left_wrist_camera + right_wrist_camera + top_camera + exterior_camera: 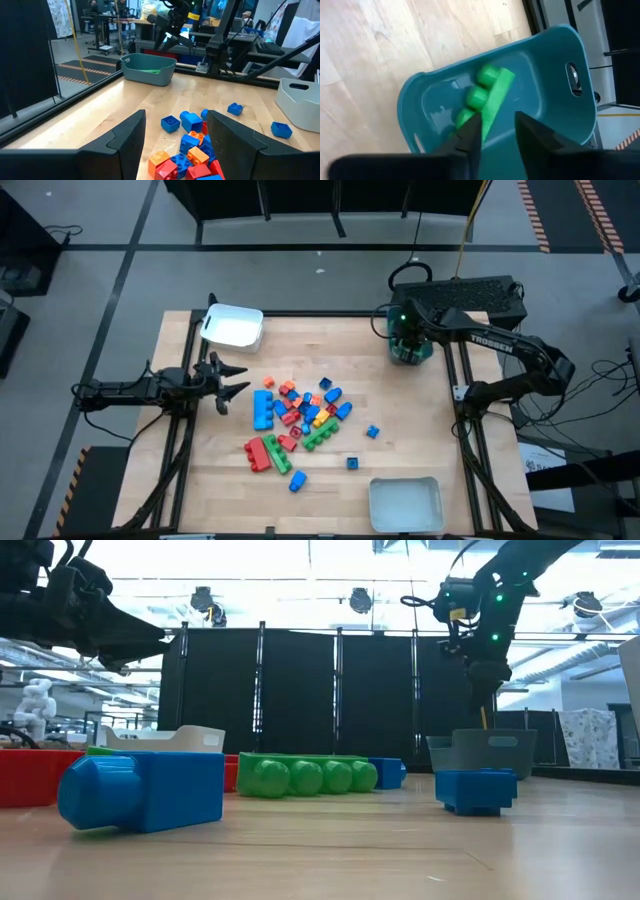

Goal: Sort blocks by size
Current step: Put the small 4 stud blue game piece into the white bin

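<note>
Blocks lie mostly in a loose heap at the middle of the table, with a few blue strays nearer the pale tray at the front edge. One long green block is apart from the rest: it sits tilted inside the teal tray at the far right corner, just past the tips of the right claw. That claw hangs directly above the tray with its fingers parted a little and nothing gripped between them, which reads as a drop into the bin for long pieces. The left claw waits at the table's left side, spread wide and empty, aimed at the heap. A white tray stands at the far left corner, likely meant for another size. Most of the sorting looks undone.
</note>
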Robot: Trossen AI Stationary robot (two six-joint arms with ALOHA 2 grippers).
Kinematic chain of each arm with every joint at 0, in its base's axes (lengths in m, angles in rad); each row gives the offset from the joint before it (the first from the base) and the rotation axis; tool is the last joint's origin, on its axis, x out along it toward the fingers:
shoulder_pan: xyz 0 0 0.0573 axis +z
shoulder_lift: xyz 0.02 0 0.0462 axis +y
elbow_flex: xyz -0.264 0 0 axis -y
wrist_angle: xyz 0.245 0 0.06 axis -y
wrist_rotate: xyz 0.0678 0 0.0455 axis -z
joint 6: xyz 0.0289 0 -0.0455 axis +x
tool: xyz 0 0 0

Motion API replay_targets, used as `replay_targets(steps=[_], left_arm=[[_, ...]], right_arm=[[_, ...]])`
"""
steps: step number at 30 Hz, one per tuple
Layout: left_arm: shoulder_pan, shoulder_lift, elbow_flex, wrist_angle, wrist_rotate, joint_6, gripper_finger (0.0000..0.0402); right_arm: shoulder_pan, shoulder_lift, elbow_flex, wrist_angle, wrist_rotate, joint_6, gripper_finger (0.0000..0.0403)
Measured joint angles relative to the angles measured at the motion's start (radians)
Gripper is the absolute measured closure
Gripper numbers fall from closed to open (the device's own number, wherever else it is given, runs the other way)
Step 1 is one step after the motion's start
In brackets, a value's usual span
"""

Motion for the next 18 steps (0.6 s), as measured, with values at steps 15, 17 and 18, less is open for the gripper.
replay_targets(steps=[15,17,18], left_arm=[[0.0,0.0,0.0,-0.001,-0.004,0.0,0.019],[0.0,0.0,0.0,-0.001,-0.004,0.0,0.019],[0.0,0.0,0.0,-0.001,-0.004,0.0,0.019]], right_arm=[[0.324,0.004,0.301,-0.062,-0.529,0.175,0.0225],[0.42,0.02,0.265,-0.077,-0.475,0.244,0.0228],[0.464,0.03,0.243,-0.084,-0.469,0.284,0.0229]])
